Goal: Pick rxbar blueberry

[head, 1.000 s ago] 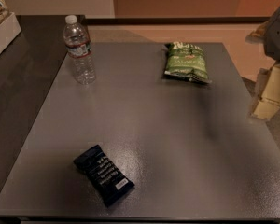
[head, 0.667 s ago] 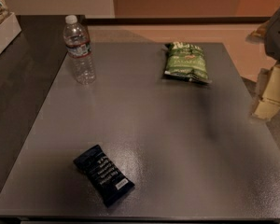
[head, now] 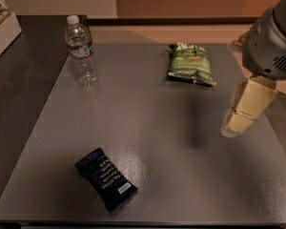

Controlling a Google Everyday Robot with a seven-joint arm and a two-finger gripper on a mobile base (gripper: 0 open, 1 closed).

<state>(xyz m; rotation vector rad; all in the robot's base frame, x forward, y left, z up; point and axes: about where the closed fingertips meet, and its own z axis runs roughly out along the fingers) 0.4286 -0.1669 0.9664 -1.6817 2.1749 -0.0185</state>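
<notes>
Camera view: the bar (head: 106, 179) lies flat near the front left of the grey table (head: 148, 113), set at a slant; its wrapper is dark navy, nearly black, with rows of white text and a small pale label by its lower right end; the ends are crimped; a bottle (head: 81, 51) stands at the far left and a green bag (head: 190, 63) lies at the far middle; the cream gripper (head: 236, 123) hangs over the right edge, well apart from the bar; whether it is open or closed I cannot tell.
</notes>
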